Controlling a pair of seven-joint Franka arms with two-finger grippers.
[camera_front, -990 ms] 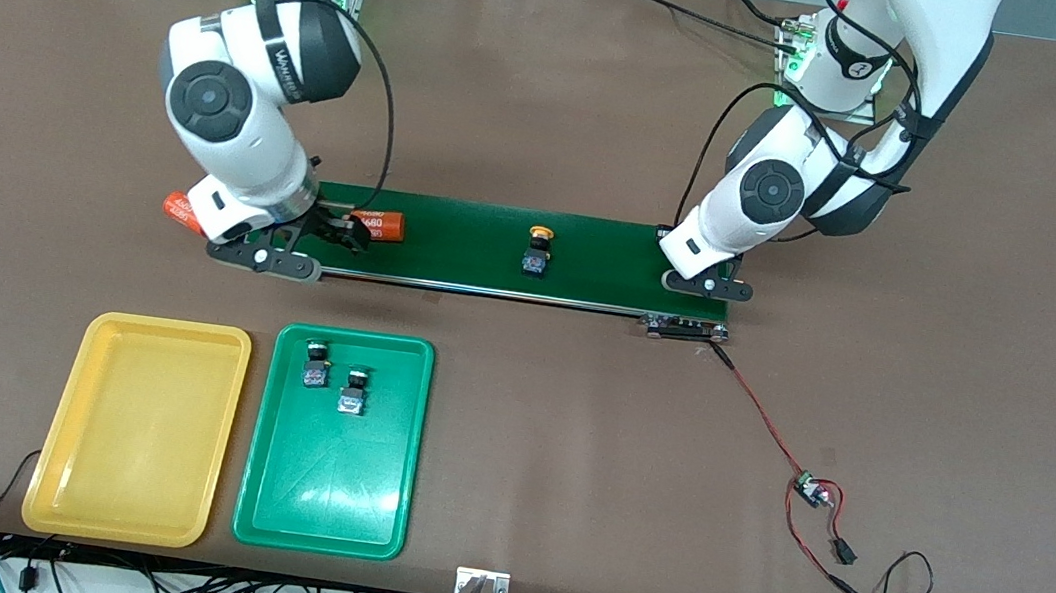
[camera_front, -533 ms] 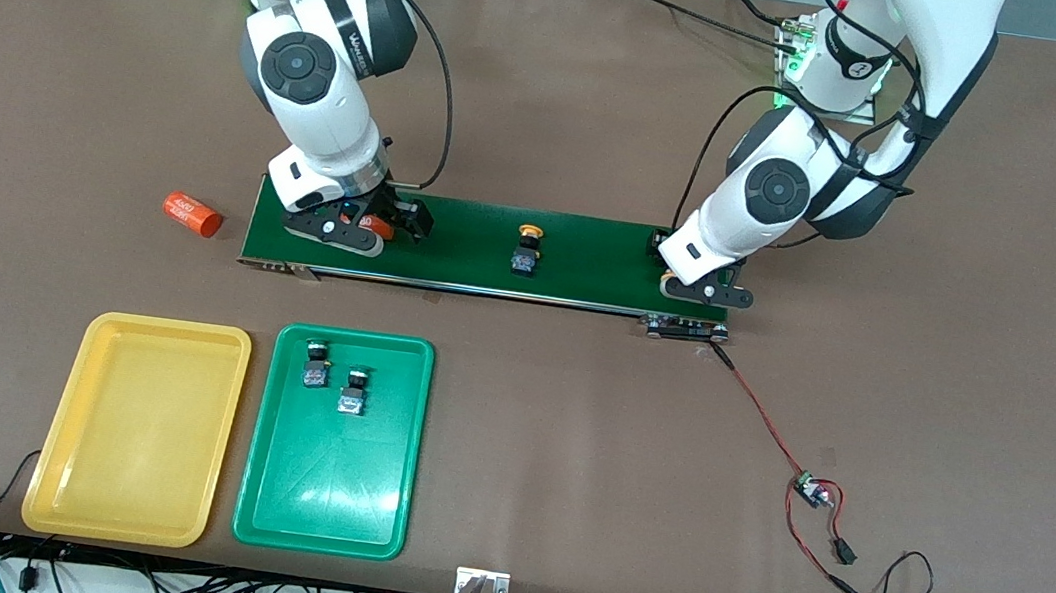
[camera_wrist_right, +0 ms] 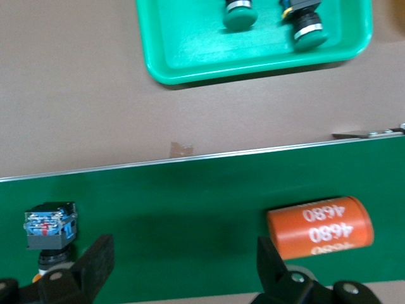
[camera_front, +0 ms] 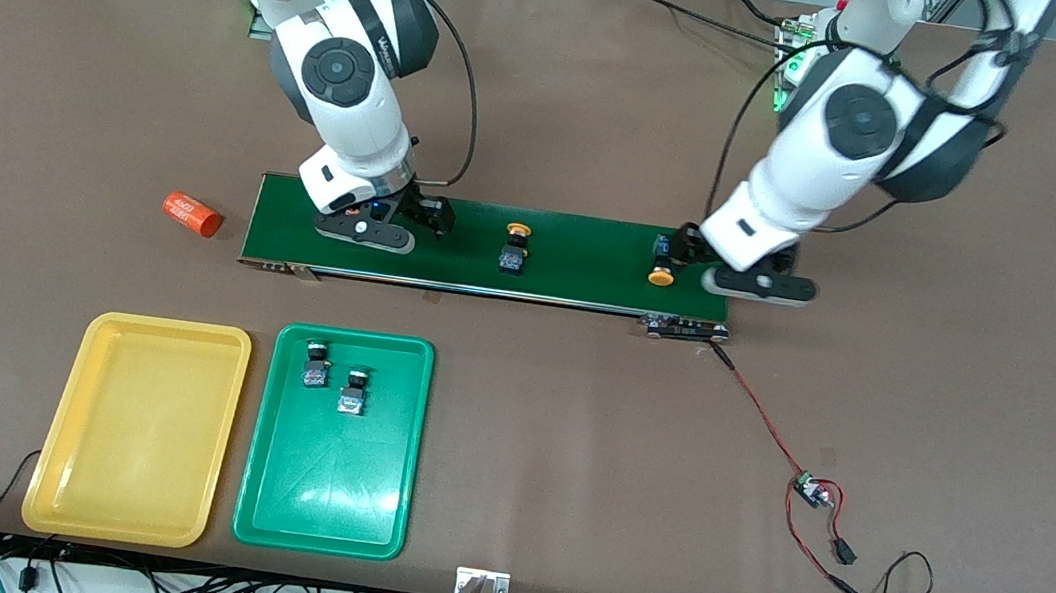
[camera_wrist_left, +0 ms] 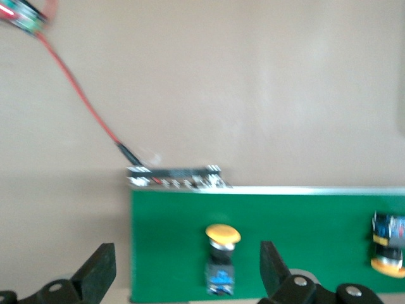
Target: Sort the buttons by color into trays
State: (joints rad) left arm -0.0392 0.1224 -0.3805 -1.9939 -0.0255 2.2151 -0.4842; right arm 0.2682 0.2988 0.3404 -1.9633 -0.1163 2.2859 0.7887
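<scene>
The left tool [camera_front: 684, 255] has let go — its fingers [camera_wrist_left: 98, 275] now stand spread wide over the left arm's end of the conveyor belt [camera_front: 580, 283], and a yellow-capped button [camera_front: 660, 268] that was not visible a second ago lies on the belt just under them. The left arm itself has swung up and outward.

The right tool [camera_front: 401, 221] has travelled too: from the belt's end nearest the lone orange cylinder [camera_front: 191, 214] it has come inward over the belt, fingers [camera_wrist_right: 95, 266] spread apart, holding nothing. The second orange cylinder [camera_wrist_right: 319, 227], marked 4680, now sits under that tool — hidden in the front view, plain in the right wrist view. The other yellow-capped button [camera_front: 514, 249] has drifted along the belt toward the right arm's end.

Hard to read: the left wrist view is smeared, and the freshly dropped button's body is half covered by the tool in the front view.

The count: four buttons — two yellow-capped on the belt, two green-capped [camera_front: 315, 364] [camera_front: 354, 393] in the green tray [camera_front: 326, 504]. Two trays, the yellow tray [camera_front: 126, 489] beside the green, both on the counter [camera_front: 570, 443] nearer the front camera than the belt. Two cylinders, two tools.
</scene>
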